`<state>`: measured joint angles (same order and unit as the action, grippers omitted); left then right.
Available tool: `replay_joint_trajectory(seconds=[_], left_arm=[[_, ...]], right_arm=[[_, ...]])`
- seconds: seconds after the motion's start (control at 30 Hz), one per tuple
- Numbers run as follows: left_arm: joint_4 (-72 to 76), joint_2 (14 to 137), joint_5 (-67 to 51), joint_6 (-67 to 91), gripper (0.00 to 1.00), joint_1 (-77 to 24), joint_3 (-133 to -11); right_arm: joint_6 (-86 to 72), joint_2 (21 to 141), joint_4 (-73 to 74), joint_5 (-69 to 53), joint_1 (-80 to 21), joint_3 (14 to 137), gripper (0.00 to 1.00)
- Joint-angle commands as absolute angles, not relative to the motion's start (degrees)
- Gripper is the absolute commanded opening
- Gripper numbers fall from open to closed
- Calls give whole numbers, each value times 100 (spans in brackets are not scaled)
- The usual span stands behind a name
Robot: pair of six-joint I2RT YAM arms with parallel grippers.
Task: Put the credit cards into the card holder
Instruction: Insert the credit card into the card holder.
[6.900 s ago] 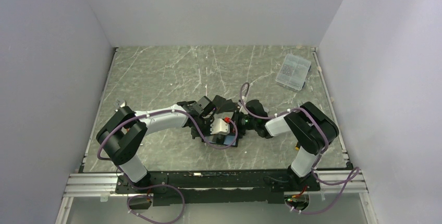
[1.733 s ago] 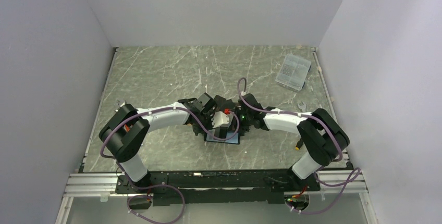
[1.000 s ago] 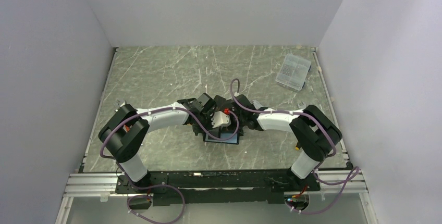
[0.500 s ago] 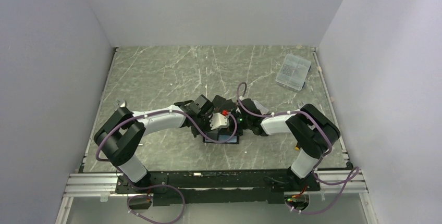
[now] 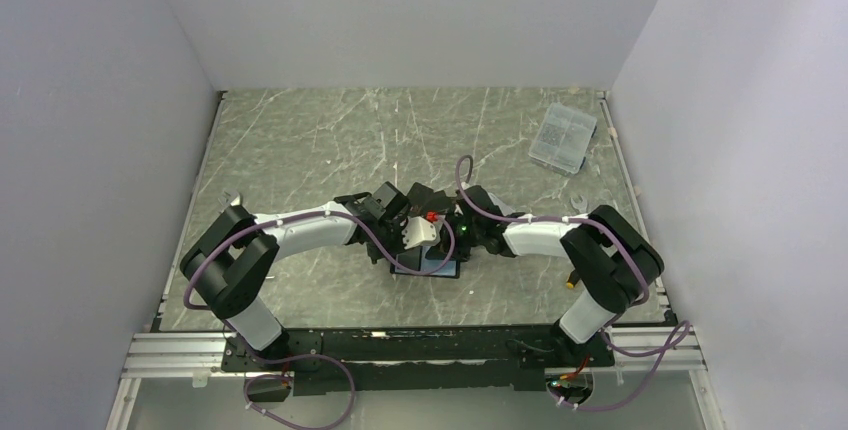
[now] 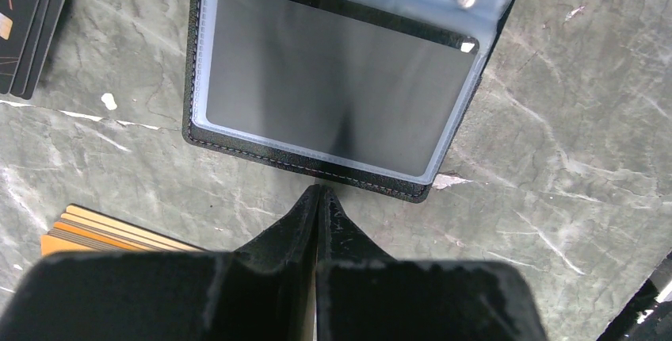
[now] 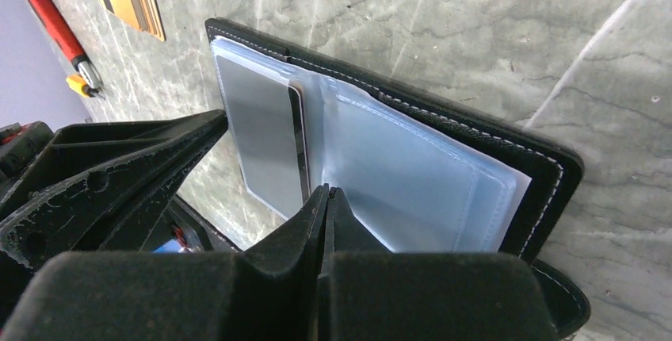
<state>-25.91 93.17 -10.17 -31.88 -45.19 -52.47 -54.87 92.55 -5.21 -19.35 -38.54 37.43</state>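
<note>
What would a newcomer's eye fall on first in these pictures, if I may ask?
The open card holder at the table's centre, a silver-grey card showing through its clear sleeve. The left hand and right hand, both shut, point at it from opposite sides. A fanned stack of orange-gold cards lies beside it.

You're in a robotics lab test cell, not a home or shop: plain white wall panels (image 5: 420,10) box in a marble-look tabletop (image 5: 300,140), w/ left arm (image 5: 300,228) & right arm (image 5: 540,238) bolted to an alu rail (image 5: 170,355) at the near edge.
</note>
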Motion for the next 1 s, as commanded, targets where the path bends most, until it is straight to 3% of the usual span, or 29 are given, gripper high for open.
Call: replay_joint_trajectory(seconds=[0.0, 0.33, 0.47, 0.57, 0.67, 0.77, 0.83, 0.87, 0.97], left_arm=[[-2587, 9145, -1170, -3183, 7, -4542, -5268], [-2626, 9409, -1253, -3139, 7, -4598, -5457], [-2722, 9360, -1240, -3142, 7, -4608, -5513], [-2891, 9136, -1197, -3148, 9, -4603, -5553], [-3271, 8881, -1201, -3117, 28, -4588, -5749], [-3601, 8686, -1219, -3080, 49, -4564, -6054], [-3803, 8622, -1214, -3032, 72, -4539, -6270], [-3898, 8609, -1220, -2998, 94, -4523, -6385], [-4167, 8651, -1293, -2879, 99, -4468, -6832]], right_arm=[[-5481, 9231, -584, -1974, -3857, 3846, 0], [-5795, 9631, -1249, -2319, -4028, 3918, 0], [-5626, 9436, -882, -2273, -3954, 3963, 0], [-5398, 9006, -461, -2219, -3568, 3879, 15], [-5057, 8549, 41, -2258, -2972, 3931, 33], [-4579, 8284, 617, -2368, -2518, 4244, 43], [-4306, 8172, 924, -2396, -2257, 4469, 48], [-4182, 8116, 1102, -2298, -2122, 4580, 51], [-3812, 7996, 1487, -1911, -1713, 4819, 57]])
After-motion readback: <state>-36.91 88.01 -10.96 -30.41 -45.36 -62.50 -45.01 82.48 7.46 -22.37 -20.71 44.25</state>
